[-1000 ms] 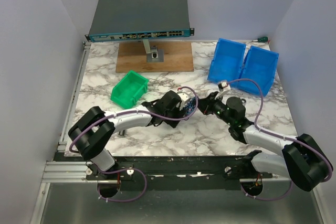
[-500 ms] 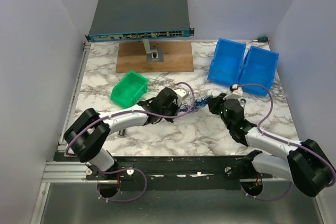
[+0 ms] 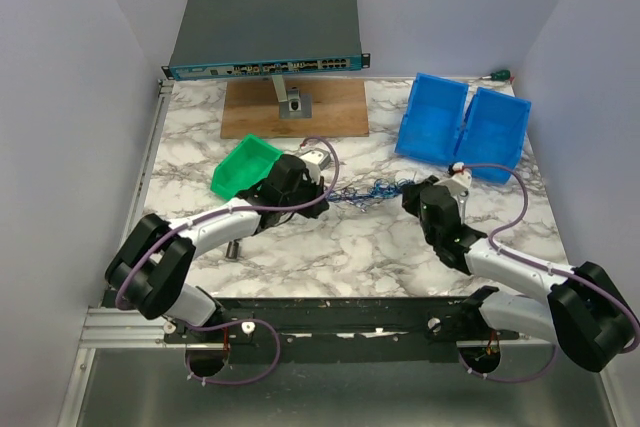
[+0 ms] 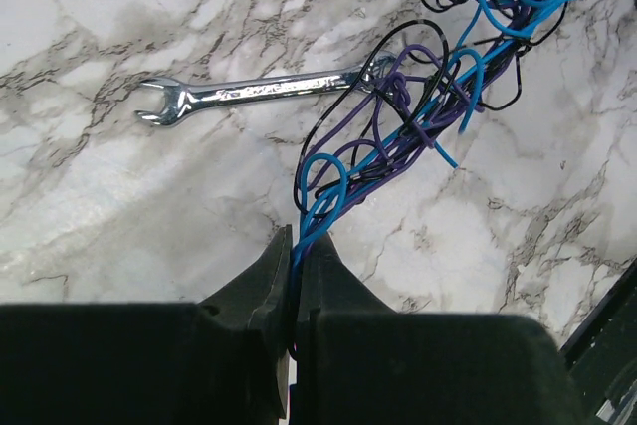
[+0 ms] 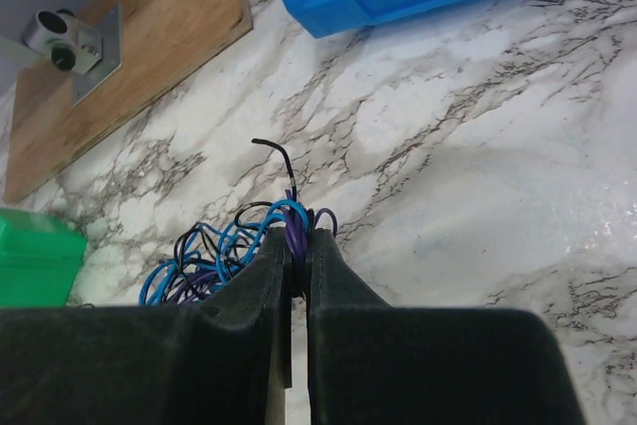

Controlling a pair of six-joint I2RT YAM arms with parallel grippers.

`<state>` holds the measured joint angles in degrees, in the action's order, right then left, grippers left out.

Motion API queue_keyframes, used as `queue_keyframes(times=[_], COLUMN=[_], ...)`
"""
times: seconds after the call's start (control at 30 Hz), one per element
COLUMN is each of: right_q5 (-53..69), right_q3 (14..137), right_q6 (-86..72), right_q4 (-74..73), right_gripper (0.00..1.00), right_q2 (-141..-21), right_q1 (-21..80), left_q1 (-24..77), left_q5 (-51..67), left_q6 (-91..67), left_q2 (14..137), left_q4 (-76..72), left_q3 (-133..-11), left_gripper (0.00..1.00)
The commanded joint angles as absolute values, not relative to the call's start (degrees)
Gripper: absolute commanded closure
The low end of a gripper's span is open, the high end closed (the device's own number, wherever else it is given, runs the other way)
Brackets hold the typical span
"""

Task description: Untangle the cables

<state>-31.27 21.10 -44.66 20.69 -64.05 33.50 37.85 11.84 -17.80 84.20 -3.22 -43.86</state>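
Cables (image 3: 365, 192) are strung as a thin blue, purple and dark strand mid-surface (image 3: 330, 247), between both grippers.

Left gripper (image 4: 294, 246) is pressed together on several strands at the left end. Right gripper (image 5: 297, 246) is likewise pinched on the right end, with one dark wire tip standing up just beyond it.

The tangle looks denser toward the right gripper.

A silver wrench (image 4: 259, 94) lies on the surface, and a dark loop appears to cross its ring end.

Judgement: the pull apart is best made slowly and level. Tension should be eased if the knot tightens instead of opening, and loops lifted clear of the wrench. A regrasp on a single strand is probably needed.
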Motion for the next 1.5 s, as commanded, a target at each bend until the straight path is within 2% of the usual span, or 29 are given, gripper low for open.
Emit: queue_keyframes(times=[0.0,0.13,0.17,0.2,0.27,0.3,0.47,0.6,0.73,0.8,1.2,1.47], right_q5=[-49.2,-42.0,-38.5,-35.8,-29.2,-26.1,-11.7,-9.4,-7.3,-6.8,2.1,6.8], right_q3=[21.4,21.5,21.9,22.6,24.6,25.1,22.9,23.1,22.9,22.5,23.2,23.7], right_q6=[-47.8,-43.5,-41.4,-39.8,-35.8,-33.8,-29.7,-29.2,-28.9,-29.0,-29.8,-30.1], right_q4=[14.9,19.3,21.0,21.4,20.9,21.2,29.8,30.4,31.1,32.5,36.5,37.7], right_gripper=[0.99,0.91,0.85,0.72,0.35,0.30,0.29,0.28,0.15,0.13,0.14,0.16], right_q2=[-63.8,-65.3,-66.3,-67.1,-69.4,-70.2,-72.3,-73.2,-73.3,-73.7,-77.9,-80.0], right_q1=[31.6,31.6,31.6,31.6,31.6,31.6,31.6,31.6,31.6,31.6,31.6,31.6], left_q1=[33.8,33.7,33.7,33.7,33.8,33.8,33.8,33.8,33.9,33.9,36.4,40.5], left_q5=[7.5,7.0,7.1,7.9,9.7,10.6,12.9,14.2,15.1,15.9,12.7,12.1], left_q6=[-19.3,-19.3,-19.3,-19.3,-18.8,-18.6,-17.9,-17.9,-18.3,-18.5,-21.4,-20.7], left_q2=[82.1,83.2,83.6,83.9,84.6,84.8,88.1,88.5,87.7,87.4,82.0,80.6], left_q4=[2.8,4.3,4.5,4.6,4.4,4.1,6.5,6.5,5.8,5.5,1.7,0.3], left_q3=[-40.8,-41.8,-42.1,-42.3,-42.6,-42.7,-45.1,-45.4,-44.8,-44.5,-38.9,-39.6], left_gripper=[1.00,1.00,1.00,1.00,1.00,1.00,1.00,1.00,1.00,1.00,1.00,1.00])
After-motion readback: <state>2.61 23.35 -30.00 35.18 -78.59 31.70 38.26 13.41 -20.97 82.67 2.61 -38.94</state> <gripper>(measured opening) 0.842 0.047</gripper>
